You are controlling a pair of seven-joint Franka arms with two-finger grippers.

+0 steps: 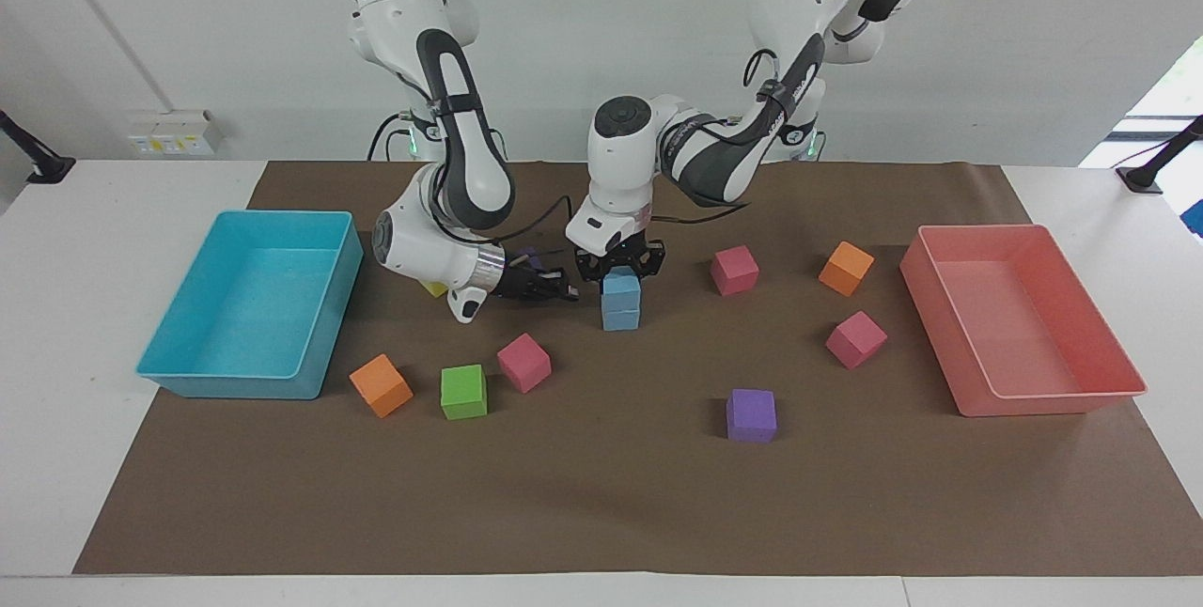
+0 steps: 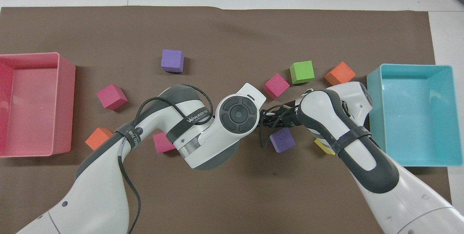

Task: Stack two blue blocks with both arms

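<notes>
Centre of the facing frame: two sky-blue matte foam cubes (image 1: 619, 315) stacked squarely on brown paper. Left gripper (image 1: 620, 271) clamped on the upper cube. Right gripper (image 1: 564, 290) closed, empty, level just beside the stack. Hidden under the left wrist in the overhead frame. Scattered around: three pink foam cubes (image 1: 734, 270), two orange (image 1: 846, 268), two purple (image 1: 751, 415), one green (image 1: 463, 392), one yellow (image 2: 323, 147). At the frame edges: turquoise plastic tray (image 1: 188, 372), pink plastic tray (image 1: 1053, 396).

Brown mat (image 1: 601, 504) covers desk middle. Turquoise tray (image 1: 246, 306) at right arm's end of desk, pink tray (image 1: 1024, 320) at left arm's end. Near turquoise tray: orange cube (image 1: 381, 385), green cube (image 1: 463, 391), pink cube (image 1: 523, 362). Purple cube (image 1: 751, 414) toward desk edge farthest from robots. Yellow cube (image 2: 323, 147) partly hidden.
</notes>
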